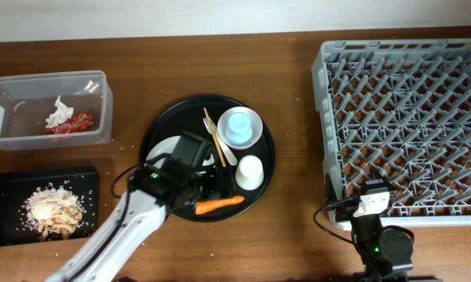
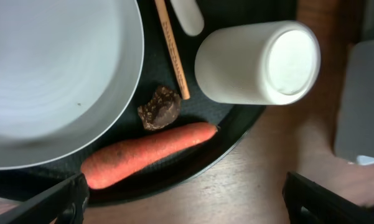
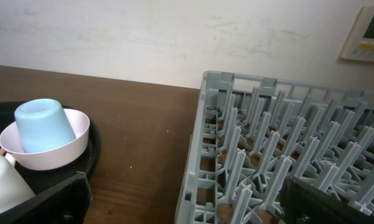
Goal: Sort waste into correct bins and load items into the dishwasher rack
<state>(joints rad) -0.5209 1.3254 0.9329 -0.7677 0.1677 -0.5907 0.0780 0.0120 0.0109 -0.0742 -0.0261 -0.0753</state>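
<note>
1. Left gripper (image 2: 183,190) jaws released wide, empty; carrot (image 2: 149,152) lies just ahead of them on the round black tray (image 2: 236,134), thick end near one finger.
2. Brown scrap (image 2: 158,107) apparently touches the carrot.
3. Right gripper (image 3: 187,202) released wide, empty, beside the rack (image 3: 286,162).

On the large round black tray (image 1: 161,124) mid-table lie the round white plate (image 1: 164,149), the white bowl (image 1: 255,135) holding the light blue cup (image 1: 237,125), the small white cup (image 1: 249,172) and, at the near edge, the small orange carrot (image 1: 219,205). Left: the clear plastic rectangular tub (image 1: 23,110), the shallow black rectangular tray (image 1: 4,192) before it. Right: the large grey plastic crate (image 1: 407,110).
</note>
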